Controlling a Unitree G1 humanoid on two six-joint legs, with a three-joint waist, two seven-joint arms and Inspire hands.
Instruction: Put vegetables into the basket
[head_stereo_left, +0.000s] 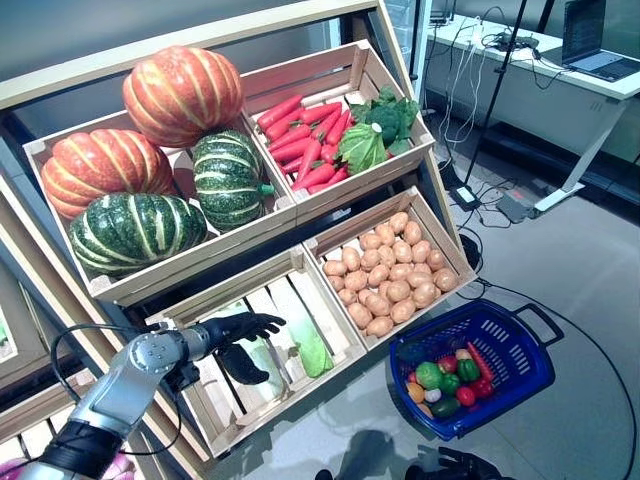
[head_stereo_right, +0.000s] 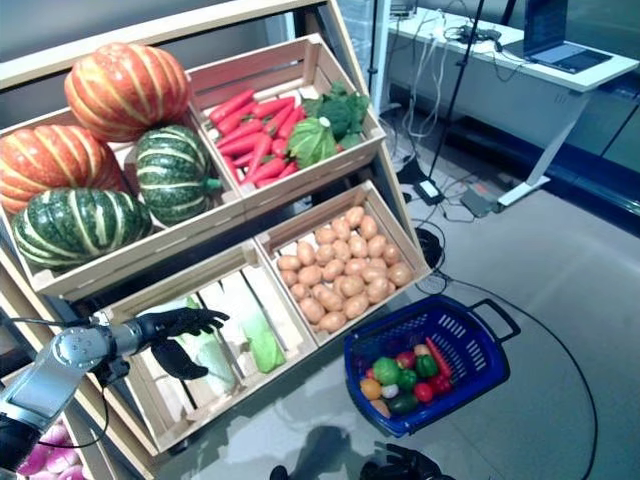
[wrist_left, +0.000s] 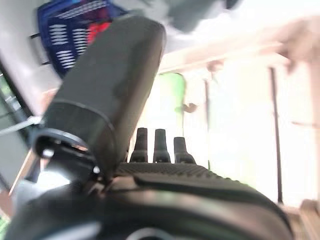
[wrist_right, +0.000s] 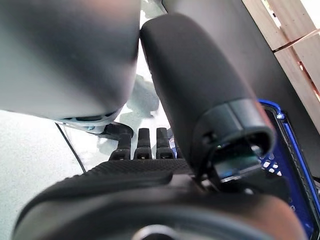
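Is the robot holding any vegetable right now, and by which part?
No, nothing is held. The left hand hangs open over the crate of pale green cabbages, touching none. The right hand is empty too, near the blue basket.

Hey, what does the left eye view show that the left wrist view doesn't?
Of the two, only the left eye view shows the pumpkins, carrots, potatoes and the right hand low at the frame's edge. Only the left wrist view shows the left hand's fingers from close up, straight and holding nothing. Both show the left hand over the lower crate and the blue basket.
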